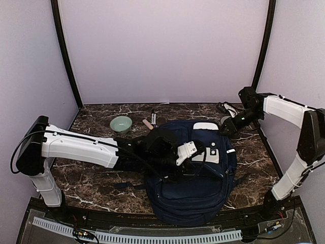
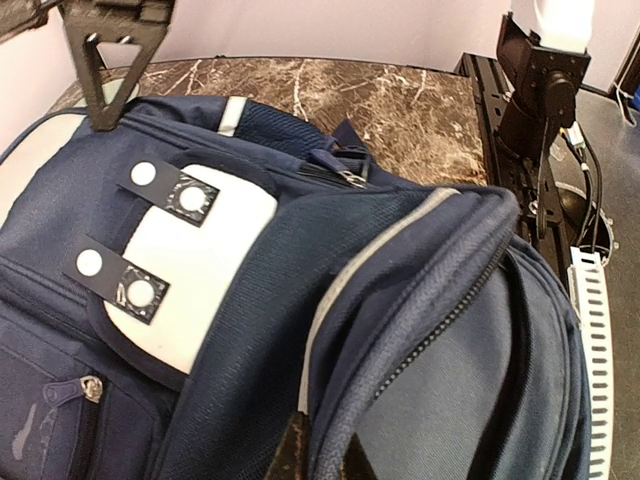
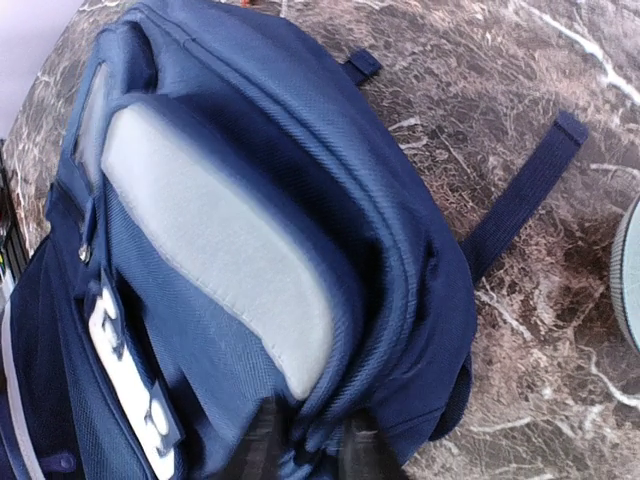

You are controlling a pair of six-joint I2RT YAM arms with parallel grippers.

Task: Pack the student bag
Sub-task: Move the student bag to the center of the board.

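Observation:
The student bag, a large navy backpack with a white slotted patch, lies flat in the middle of the table. My left gripper reaches across it from the left. In the left wrist view that gripper is shut on the bag's zipper rim, beside a white reflective stripe, and the compartment gapes with grey lining showing. My right gripper sits at the bag's far right corner. In the right wrist view it is opening at a fold of the bag's top edge, next to a pale grey panel.
A green bowl and a few pens lie on the marble table behind the bag's left side. A small pale bowl lies at the back right. A loose strap trails over the marble, and the bowl's rim shows beside it.

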